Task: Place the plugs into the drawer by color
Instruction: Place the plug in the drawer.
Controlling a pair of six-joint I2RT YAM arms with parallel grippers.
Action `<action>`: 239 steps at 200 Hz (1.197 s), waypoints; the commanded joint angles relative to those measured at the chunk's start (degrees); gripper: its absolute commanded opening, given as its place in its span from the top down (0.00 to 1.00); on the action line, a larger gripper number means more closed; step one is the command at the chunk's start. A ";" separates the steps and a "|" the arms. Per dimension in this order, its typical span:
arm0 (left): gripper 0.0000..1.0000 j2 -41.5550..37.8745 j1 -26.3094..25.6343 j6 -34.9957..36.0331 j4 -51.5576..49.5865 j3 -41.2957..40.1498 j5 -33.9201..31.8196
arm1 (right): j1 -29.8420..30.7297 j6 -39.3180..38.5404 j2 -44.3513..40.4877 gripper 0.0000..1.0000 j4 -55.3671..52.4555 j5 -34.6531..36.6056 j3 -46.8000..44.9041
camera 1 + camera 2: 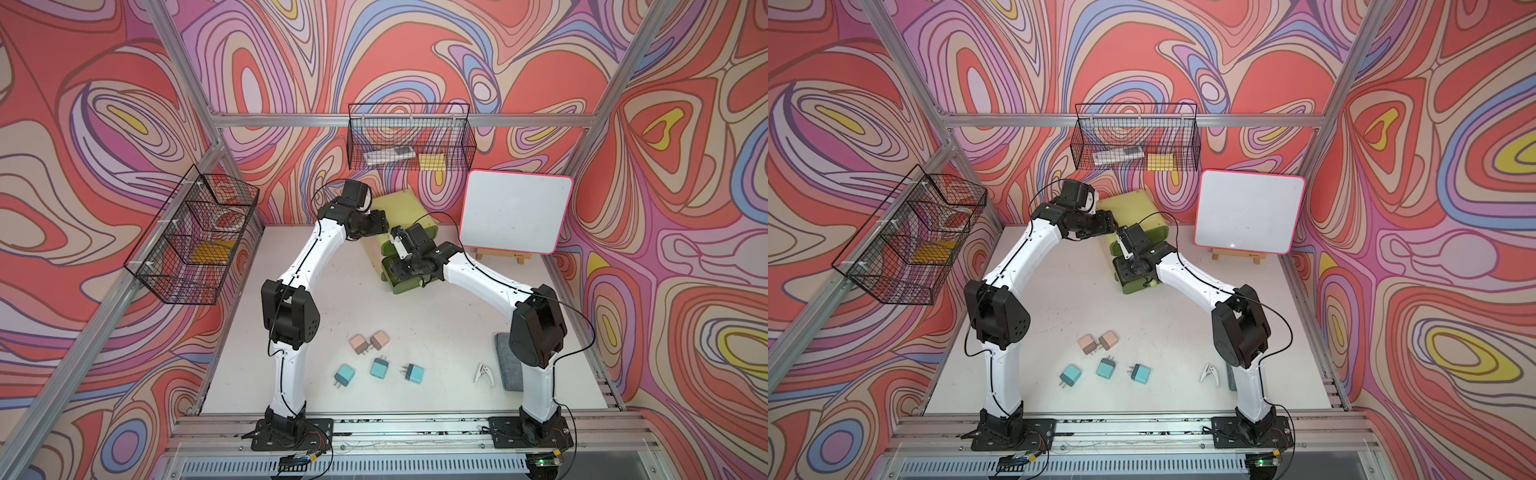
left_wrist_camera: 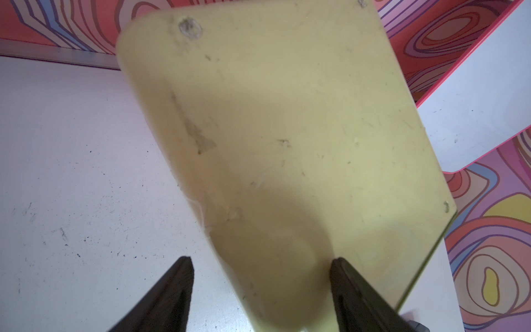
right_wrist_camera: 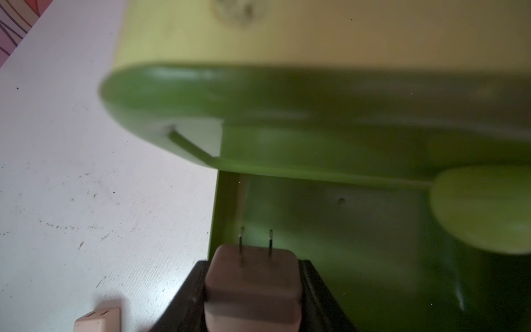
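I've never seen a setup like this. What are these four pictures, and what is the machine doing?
This is a robot: two arms mounted at the front of a table, each ending in a two-fingered gripper. Two pictures look down from overhead, nearly identical; the other two come from cameras on the wrists. On the table lie two pink plugs, three teal plugs, a clip and a grey pad; a whiteboard stands at the back. The left gripper seems to rest one finger against the yellow-green chest, steadying it. The right gripper holds another pink plug, prongs forward, at an open drawer.
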 commanded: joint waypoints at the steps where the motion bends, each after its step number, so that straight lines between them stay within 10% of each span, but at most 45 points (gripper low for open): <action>1: 0.26 -0.19 -0.22 1.39 -2.18 1.15 -0.84 | -0.58 0.10 1.79 0.66 0.88 -1.75 1.60; 195: 0.25 -1.16 -0.22 2.06 -2.44 1.33 -1.28 | -1.71 0.49 2.89 0.43 -1.79 -5.04 5.07; 239: 0.25 -1.23 -0.13 2.15 -2.52 1.50 -1.81 | 0.73 0.17 -9.24 0.41 1.80 -6.07 -4.33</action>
